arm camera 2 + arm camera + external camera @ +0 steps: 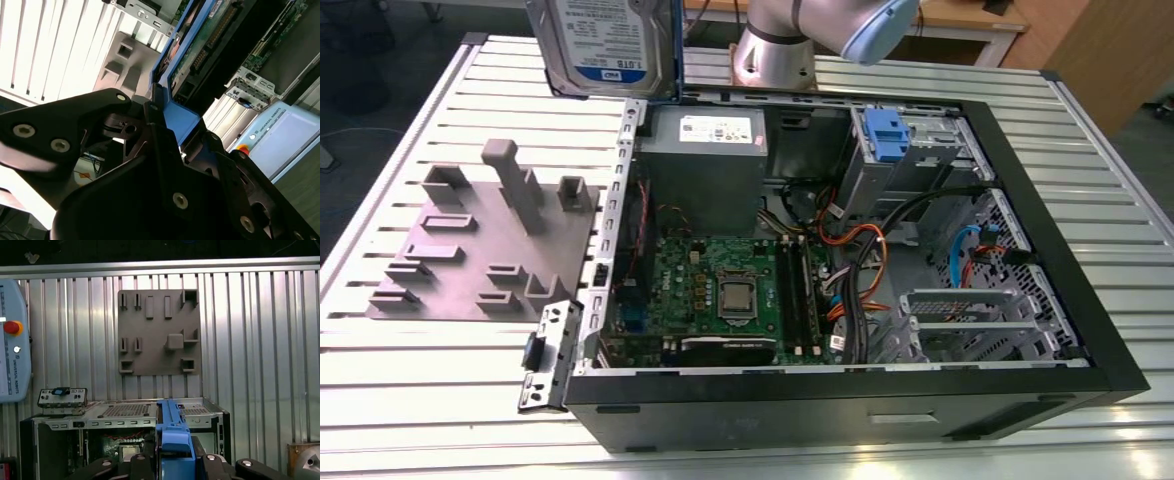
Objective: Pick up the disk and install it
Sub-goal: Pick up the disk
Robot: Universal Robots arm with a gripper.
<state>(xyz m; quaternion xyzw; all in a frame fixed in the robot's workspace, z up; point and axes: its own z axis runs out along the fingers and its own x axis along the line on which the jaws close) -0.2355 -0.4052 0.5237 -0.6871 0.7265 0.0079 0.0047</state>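
Observation:
The disk point(607, 45), a silver drive with a white-and-blue label and a blue carrier edge, hangs upright in the air above the far corner of the open computer case point(1067, 300), on the exterior view's left. In both wrist views the disk's blue carrier point(172, 435) point(175, 107) sits edge-on between black fingers point(210, 150). My gripper point(172, 465) point(160, 130) is shut on it. Below the held disk lies the open case point(130, 412).
A grey drive cage with a blue tab point(887, 135) stands at the case's far right. The power supply box point(707, 150) sits beside it. A grey fixture plate with posts point(480, 240) point(157, 332) lies left of the case. The arm's base point(781, 45) stands behind.

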